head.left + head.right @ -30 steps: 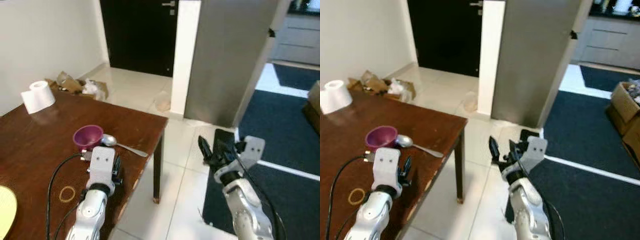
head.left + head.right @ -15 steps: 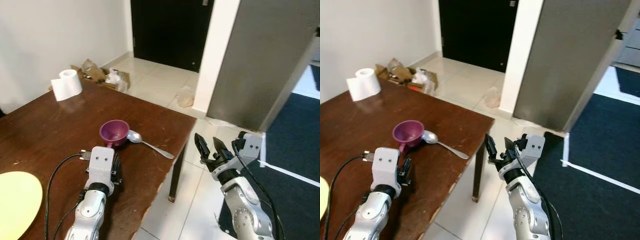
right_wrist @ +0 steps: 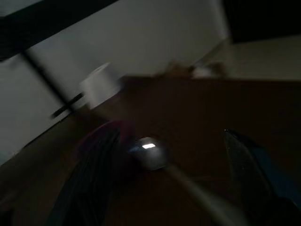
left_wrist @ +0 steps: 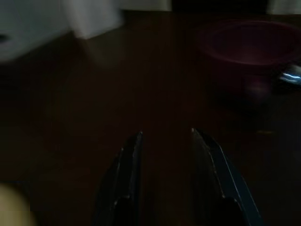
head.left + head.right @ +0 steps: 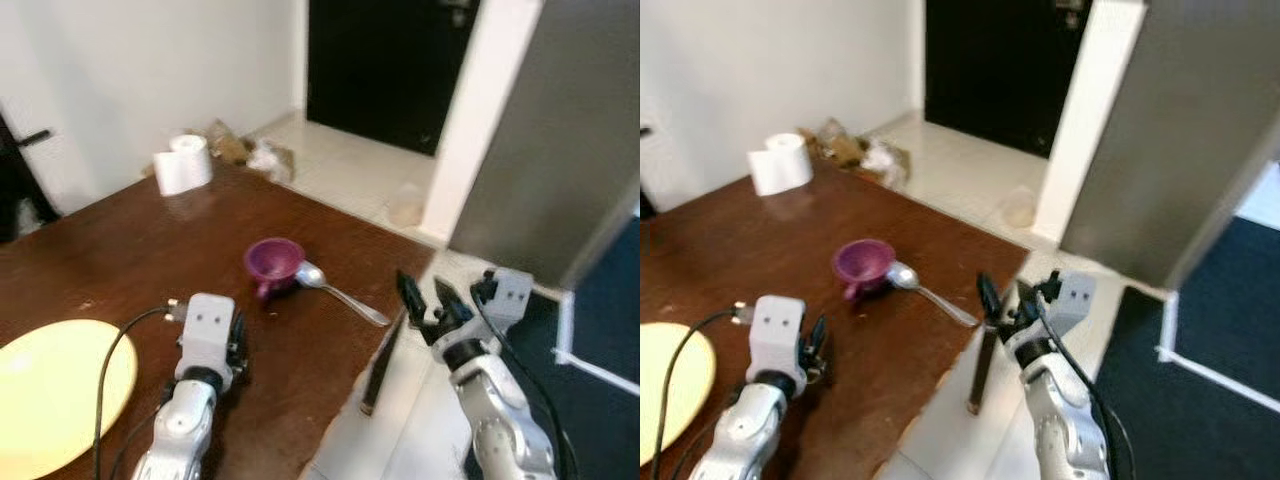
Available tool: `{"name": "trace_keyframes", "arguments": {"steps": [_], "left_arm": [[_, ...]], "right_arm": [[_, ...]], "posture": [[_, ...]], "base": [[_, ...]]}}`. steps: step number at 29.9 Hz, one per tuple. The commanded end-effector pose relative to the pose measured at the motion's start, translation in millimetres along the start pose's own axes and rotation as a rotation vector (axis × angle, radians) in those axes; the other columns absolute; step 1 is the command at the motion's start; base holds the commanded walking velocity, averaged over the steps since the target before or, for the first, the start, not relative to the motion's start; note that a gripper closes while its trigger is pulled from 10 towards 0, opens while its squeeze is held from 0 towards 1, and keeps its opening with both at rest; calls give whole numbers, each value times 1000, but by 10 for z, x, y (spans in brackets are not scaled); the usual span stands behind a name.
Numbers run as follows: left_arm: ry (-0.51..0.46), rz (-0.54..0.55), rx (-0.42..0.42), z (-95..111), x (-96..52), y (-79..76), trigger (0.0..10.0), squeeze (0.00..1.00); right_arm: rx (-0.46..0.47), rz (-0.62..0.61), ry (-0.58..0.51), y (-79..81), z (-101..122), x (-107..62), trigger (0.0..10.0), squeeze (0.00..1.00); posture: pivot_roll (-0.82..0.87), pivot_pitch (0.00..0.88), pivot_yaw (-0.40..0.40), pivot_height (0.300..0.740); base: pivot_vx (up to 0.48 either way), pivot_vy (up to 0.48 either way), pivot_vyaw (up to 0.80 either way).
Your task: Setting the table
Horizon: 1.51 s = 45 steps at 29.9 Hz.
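Purple cup (image 5: 272, 262) and spoon (image 5: 336, 290) are lying just ahead of my right claw (image 5: 428, 300), its fingers spread wide, off the tabletop (image 5: 120, 250) edge; I'm fearing a blurred approach knocks the spoon floorward.

Glossy dark wood table (image 5: 130, 250), shiny metal spoon (image 5: 335, 290)

No legible text, label, brand, number or sign anywhere.
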<state>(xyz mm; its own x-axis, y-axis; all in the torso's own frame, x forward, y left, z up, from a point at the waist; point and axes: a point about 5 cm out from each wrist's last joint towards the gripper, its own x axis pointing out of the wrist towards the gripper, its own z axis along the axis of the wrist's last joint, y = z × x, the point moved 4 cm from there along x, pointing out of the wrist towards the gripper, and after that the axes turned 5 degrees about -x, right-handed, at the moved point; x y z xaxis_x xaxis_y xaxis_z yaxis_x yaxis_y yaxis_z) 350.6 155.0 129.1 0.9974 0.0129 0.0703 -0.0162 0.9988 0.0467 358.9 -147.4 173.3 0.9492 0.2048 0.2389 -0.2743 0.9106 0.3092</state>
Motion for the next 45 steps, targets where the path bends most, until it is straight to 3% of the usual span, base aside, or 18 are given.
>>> {"name": "trace_keyframes", "arguments": {"steps": [1, 31, 39, 45], "left_arm": [[32, 1, 2, -92, -50, -7, 10000, 0], [50, -2, 4, -110, -21, -11, 10000, 0], [66, 0, 8, -78, 46, 55, 10000, 0], [96, -22, 14, -35, 133, 81, 10000, 0]], "right_arm": [[-6, -11, 14, -35, -20, -24, 10000, 0], [-12, -54, 21, -126, -29, -17, 10000, 0], [-33, -117, 22, -229, -24, -19, 10000, 0], [-57, -198, 26, -352, -29, -26, 10000, 0]], "posture": [[-8, 50, 54, 740], [-9, 40, 61, 740], [-8, 40, 61, 740], [-7, 42, 65, 740]], "base": [[0, 0, 788], [0, 0, 779], [0, 0, 673], [0, 0, 0]]}}
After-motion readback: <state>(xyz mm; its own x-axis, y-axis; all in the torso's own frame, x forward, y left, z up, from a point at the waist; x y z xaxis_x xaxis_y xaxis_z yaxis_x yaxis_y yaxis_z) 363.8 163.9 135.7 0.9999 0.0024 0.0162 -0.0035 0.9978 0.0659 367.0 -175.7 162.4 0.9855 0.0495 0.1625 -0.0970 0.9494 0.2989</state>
